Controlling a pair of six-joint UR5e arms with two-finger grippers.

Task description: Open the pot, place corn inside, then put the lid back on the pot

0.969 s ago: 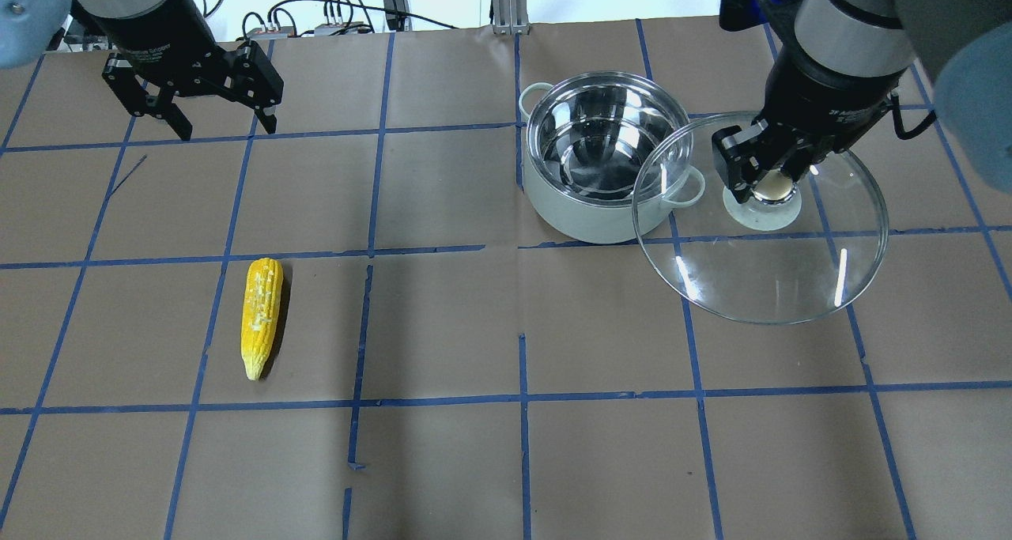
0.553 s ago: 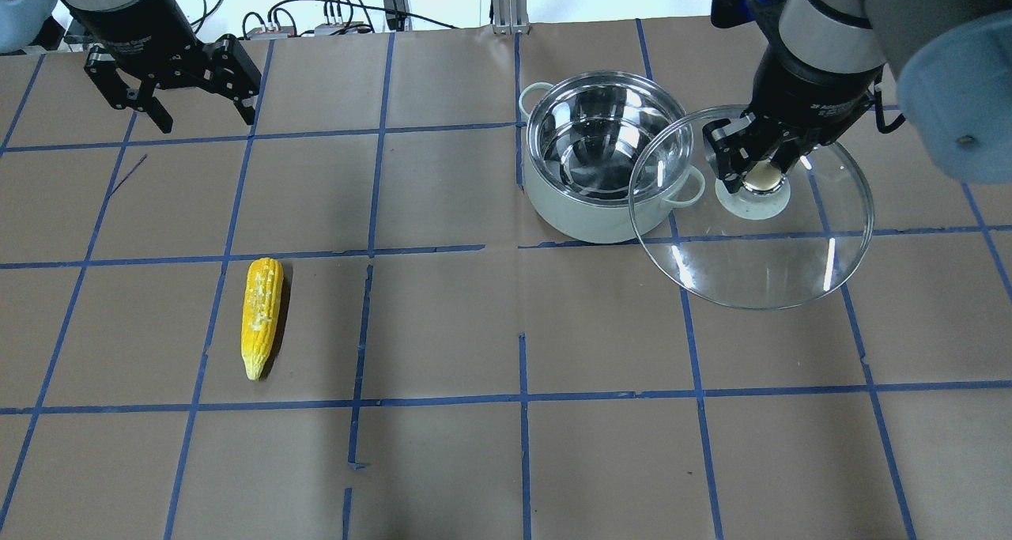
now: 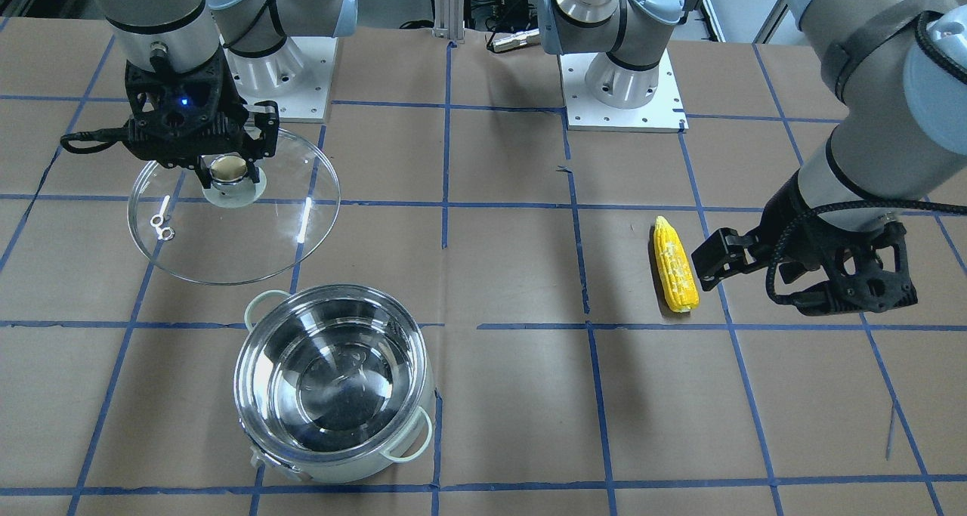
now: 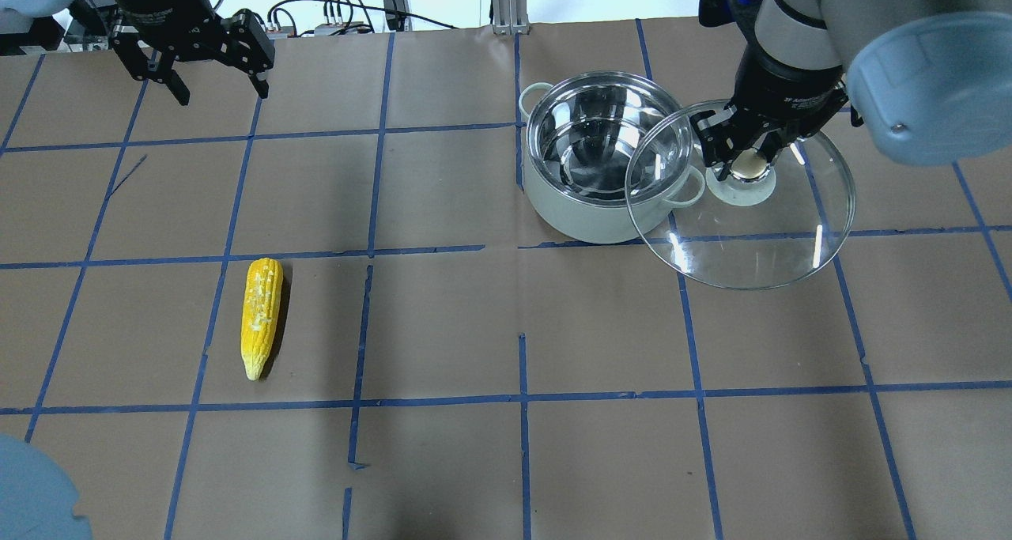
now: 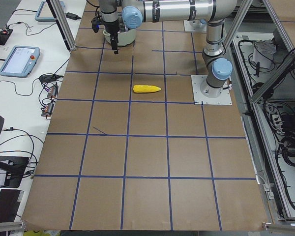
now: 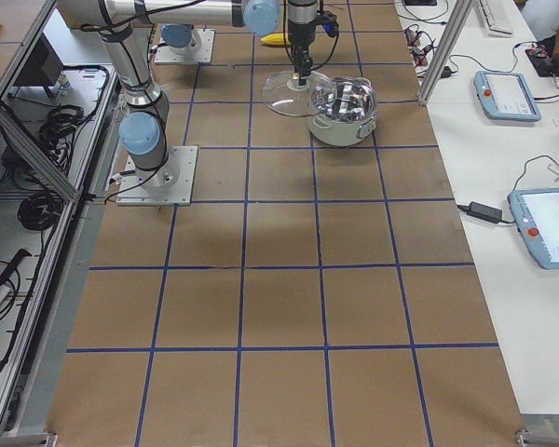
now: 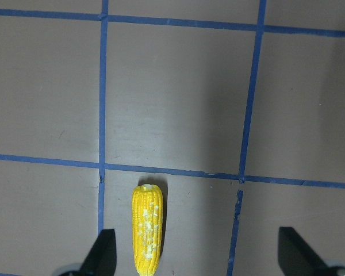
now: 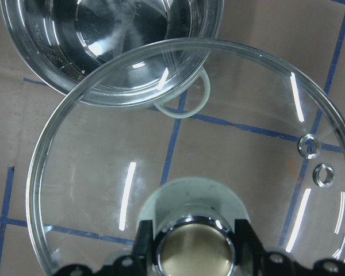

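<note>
The pot (image 4: 577, 220) stands uncovered with nothing in its steel bowl, at the table's far right; it also shows in the front view (image 3: 332, 455). My right gripper (image 4: 747, 160) is shut on the cream knob of the clear glass lid (image 4: 743, 232) and holds it beside the pot. The lid's edge overlaps the pot's right handle. The right wrist view shows the lid (image 8: 161, 172) and the pot's rim (image 8: 103, 86) behind it. The corn (image 4: 262, 316) lies on the table at the left. My left gripper (image 4: 222, 93) is open and holds nothing above the corn (image 7: 148, 230).
Brown paper with a blue tape grid covers the table (image 4: 506, 445). Cables and boxes lie beyond the far edge (image 4: 340, 10). The arm bases (image 3: 619, 85) stand at the robot's side. Tablets lie on side benches (image 6: 508, 93).
My right gripper has carried the lid left and toward the far edge, and the lid looks smaller in the overhead view. My left gripper has shifted toward the far edge, still open.
</note>
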